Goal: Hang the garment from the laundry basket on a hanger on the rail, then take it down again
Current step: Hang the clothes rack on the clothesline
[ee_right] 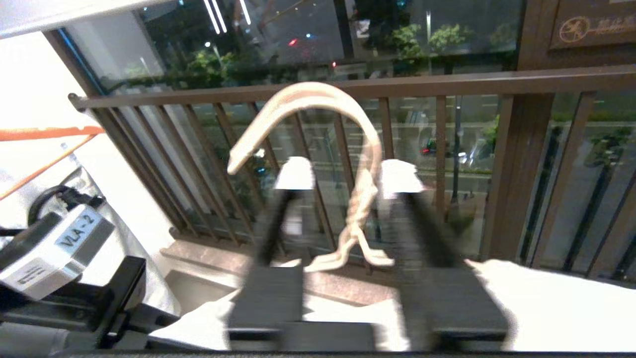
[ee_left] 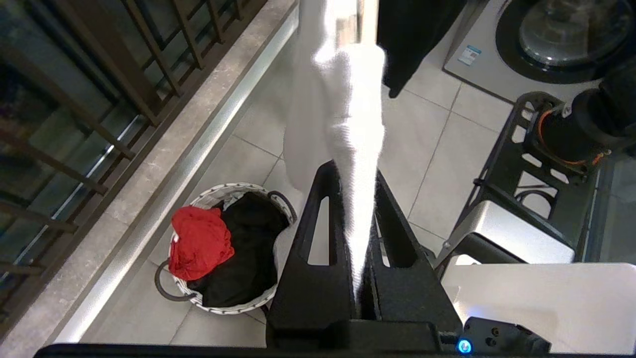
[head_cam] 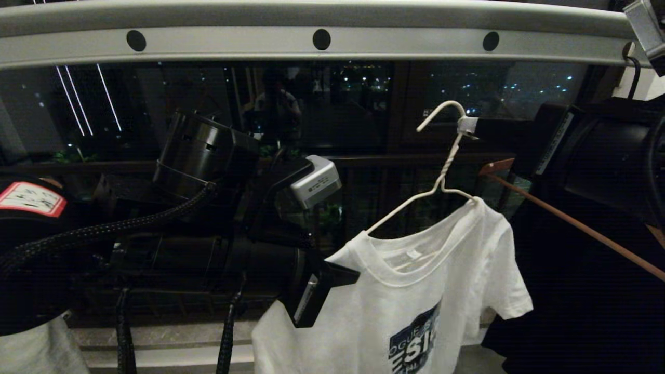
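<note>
Below the rail (head_cam: 322, 49), hanger (head_cam: 447, 171) between parted right jaws; left jaws clamping garment (head_cam: 415, 301) edge.

The floor (ee_left: 447, 164) is pale square tile with thin grout lines, filling the middle of the left wrist view; a grey stone sill runs along it at left; the laundry basket (ee_left: 238, 304) stands on the tiles at lower left, holding a red cloth (ee_left: 198, 241) and a black garment (ee_left: 248, 248).

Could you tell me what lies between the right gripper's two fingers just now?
The hanger: its twisted neck stands in the gap of the right gripper, as the right wrist view shows.
</note>
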